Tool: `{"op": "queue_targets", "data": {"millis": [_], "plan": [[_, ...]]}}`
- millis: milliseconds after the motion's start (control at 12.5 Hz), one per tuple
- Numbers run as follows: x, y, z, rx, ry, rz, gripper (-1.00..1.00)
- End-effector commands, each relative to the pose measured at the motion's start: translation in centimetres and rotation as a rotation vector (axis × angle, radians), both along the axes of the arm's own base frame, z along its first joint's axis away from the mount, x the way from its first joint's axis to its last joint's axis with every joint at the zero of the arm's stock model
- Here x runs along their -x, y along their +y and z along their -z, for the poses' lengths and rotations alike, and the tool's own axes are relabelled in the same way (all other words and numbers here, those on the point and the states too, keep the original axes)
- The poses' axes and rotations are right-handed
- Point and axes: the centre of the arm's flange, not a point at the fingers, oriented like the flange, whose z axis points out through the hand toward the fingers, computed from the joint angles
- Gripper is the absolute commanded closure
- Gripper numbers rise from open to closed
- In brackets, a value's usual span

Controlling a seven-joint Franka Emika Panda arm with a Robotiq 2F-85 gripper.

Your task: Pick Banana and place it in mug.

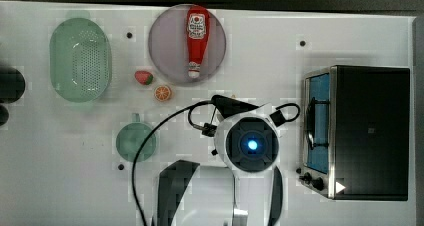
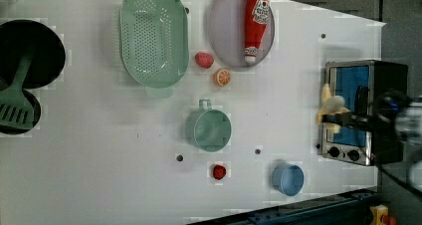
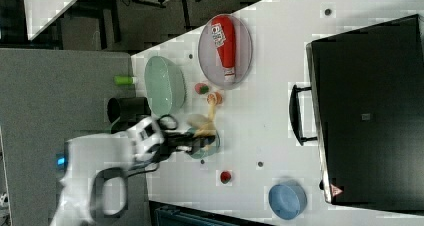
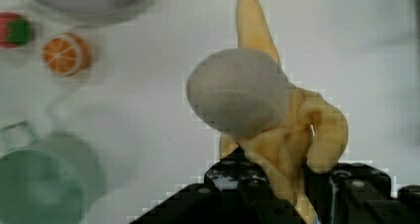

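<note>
- Banana [image 4: 287,130] sits clamped between the gripper [image 4: 277,184] jaws, which stand narrow around its lower part; you see it hanging clear above the bench [image 1: 60,186], peel flaps loose and the pale tip pointing away from the wrist.
- In the left view the banana [image 2: 331,109] shows in front of the toaster oven [image 2: 366,110], gripped near its end, likely so that the free length can drop into a cup first.
- Your target, the mug [image 1: 136,142], stands upright and open near the bench's middle, handle nub toward the colander [image 1: 80,58], well apart from the ketchup bottle [image 1: 197,38] on its plate [image 1: 165,46].
- You judge the pick as done; the carry to the mug remains.
- Watch the blue cup [image 2: 287,179] by the bench's edge: it is not the goal.
</note>
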Motion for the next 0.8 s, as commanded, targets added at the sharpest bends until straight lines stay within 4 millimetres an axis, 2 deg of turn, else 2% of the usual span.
{"op": "queue_targets", "data": {"millis": [80, 240, 400, 800], "plan": [[0.0, 1.0, -4.5, 0.006, 0.006, -0.010, 0.45], [0.5, 3.5, -6.8, 0.020, 0.002, -0.030, 0.45], [0.7, 7.4, -7.7, 0.044, -0.020, 0.007, 0.45], [2.8, 18.9, -6.7, 0.025, -0.002, 0.148, 0.45]]}}
